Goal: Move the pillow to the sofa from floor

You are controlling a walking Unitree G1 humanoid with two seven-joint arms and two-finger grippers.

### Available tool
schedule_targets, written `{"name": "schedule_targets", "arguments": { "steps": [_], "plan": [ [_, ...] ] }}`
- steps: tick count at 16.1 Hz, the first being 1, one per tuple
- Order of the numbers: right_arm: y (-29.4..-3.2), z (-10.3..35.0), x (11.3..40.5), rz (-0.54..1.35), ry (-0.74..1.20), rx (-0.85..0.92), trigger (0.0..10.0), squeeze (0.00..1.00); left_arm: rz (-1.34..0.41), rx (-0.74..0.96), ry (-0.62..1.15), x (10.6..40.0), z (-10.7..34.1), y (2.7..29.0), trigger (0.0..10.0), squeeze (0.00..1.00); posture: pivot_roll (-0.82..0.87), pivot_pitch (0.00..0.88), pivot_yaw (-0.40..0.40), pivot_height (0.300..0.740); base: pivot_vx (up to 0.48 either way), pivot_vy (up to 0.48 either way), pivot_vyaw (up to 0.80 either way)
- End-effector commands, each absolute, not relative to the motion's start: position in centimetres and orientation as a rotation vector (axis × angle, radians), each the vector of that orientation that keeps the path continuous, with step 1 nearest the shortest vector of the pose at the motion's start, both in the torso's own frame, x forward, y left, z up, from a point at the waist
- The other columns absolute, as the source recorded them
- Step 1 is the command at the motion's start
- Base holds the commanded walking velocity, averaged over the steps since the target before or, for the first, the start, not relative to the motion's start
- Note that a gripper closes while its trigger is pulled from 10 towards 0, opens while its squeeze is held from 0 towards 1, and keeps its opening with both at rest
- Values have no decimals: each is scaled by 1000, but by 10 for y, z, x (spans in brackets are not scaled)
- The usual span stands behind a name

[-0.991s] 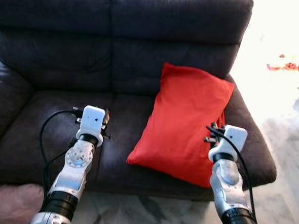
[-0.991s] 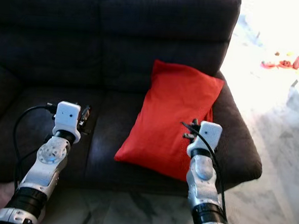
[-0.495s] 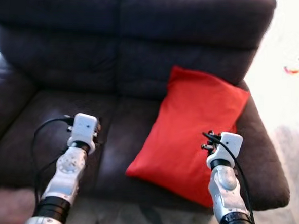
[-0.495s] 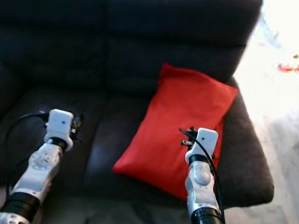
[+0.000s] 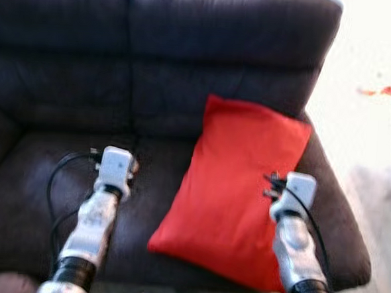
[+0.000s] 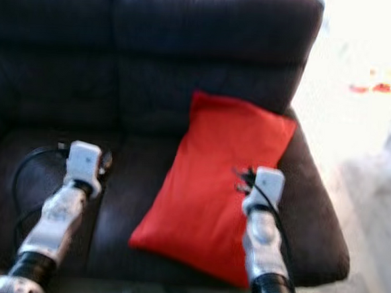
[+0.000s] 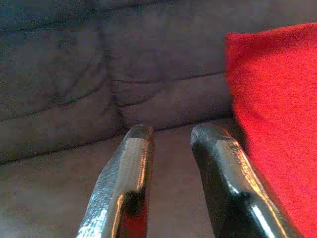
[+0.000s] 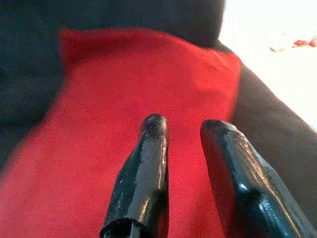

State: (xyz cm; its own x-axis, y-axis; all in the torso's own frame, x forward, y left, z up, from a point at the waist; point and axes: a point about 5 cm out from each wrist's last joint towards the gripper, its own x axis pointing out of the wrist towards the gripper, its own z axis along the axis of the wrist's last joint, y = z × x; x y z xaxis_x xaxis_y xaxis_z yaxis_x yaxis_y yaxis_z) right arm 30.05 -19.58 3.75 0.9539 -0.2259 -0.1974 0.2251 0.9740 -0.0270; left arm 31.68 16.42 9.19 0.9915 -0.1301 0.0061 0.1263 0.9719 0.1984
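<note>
Red pillow (image 5: 236, 189) lies on dark sofa (image 5: 153, 71) right seat, top leaning on backrest. Left claw (image 7: 171, 141) slightly parted, empty, over seat. Right claw (image 8: 183, 131) slightly parted, empty, above pillow. Likely light, soft, squashy; pinch corner or edge.

dark sofa (image 5: 153, 84), bright marbled floor (image 5: 376, 124)

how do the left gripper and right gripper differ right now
The left gripper hangs above bare dark seat of the sofa; the right gripper hangs above the red pillow. From the left gripper the pillow lies off to one side; from the right gripper it lies straight ahead. Both have their fingers slightly parted, and both hold nothing.
</note>
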Motion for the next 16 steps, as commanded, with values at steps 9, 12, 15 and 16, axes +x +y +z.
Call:
{"name": "schedule_targets", "arguments": {
  "steps": [9, 12, 15, 16],
  "plan": [
    [-215, -36, 242, -354, 648, 114, 10000, 0, -195, 217, 75, 313, 77, 166, 10000, 0, 50, 60, -16, 740, 0, 0, 0],
    [-210, -36, 245, -317, 645, 168, 10000, 1000, -200, 216, 81, 314, 76, 166, 10000, 0, 50, 58, -13, 740, 0, 0, 0],
    [-211, -34, 248, -302, 646, 134, 10000, 992, -209, 216, 93, 314, 75, 165, 10000, 0, 51, 57, -14, 740, 0, 0, 0],
    [-211, -33, 249, -285, 641, 130, 10000, 678, -214, 214, 97, 313, 74, 164, 10000, 0, 51, 57, -15, 740, 0, 0, 0]
  ]
}}
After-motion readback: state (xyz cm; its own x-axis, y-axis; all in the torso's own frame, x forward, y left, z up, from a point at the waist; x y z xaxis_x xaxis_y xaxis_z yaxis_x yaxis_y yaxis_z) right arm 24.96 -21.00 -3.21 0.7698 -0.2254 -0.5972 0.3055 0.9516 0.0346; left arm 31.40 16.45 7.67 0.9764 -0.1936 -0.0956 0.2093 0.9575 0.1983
